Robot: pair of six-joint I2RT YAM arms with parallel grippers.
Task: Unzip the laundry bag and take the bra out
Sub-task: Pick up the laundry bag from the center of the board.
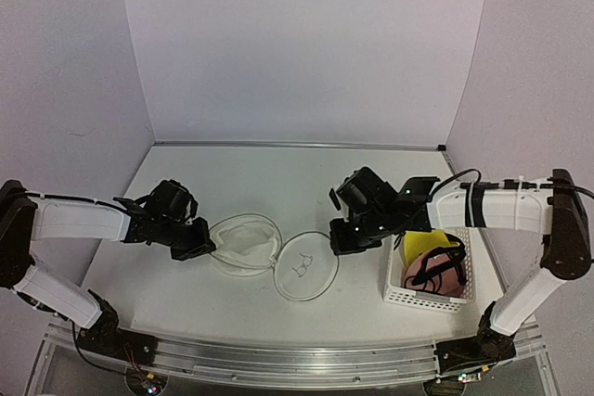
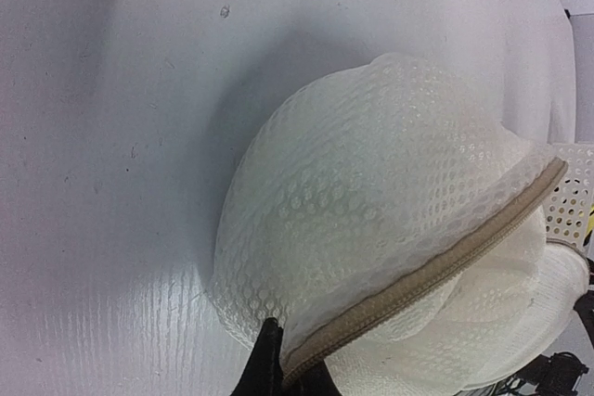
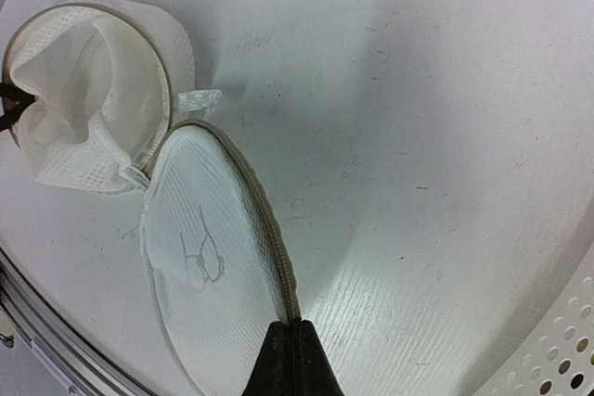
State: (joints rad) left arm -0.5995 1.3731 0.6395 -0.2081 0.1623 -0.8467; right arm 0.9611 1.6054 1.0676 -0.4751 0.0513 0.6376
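The white mesh laundry bag [image 1: 243,246] lies unzipped on the table, and its bowl-shaped half shows only white mesh inside [image 3: 83,127]. Its round flap [image 1: 304,268] with the black bra outline [image 3: 202,257] is held up at a tilt to the right, joined at a hinge. My left gripper [image 1: 197,246] is shut on the bowl's left rim by the tan zipper [image 2: 418,275]. My right gripper [image 1: 342,240] is shut on the flap's zipper edge [image 3: 278,257]. A pink padded item with black straps [image 1: 444,277], seemingly the bra, lies in the basket.
A white perforated plastic basket [image 1: 394,294] stands at the right front, just right of my right gripper; it also holds a yellow item [image 1: 425,246]. Its corner shows in the right wrist view [image 3: 557,359]. White walls enclose the table on three sides.
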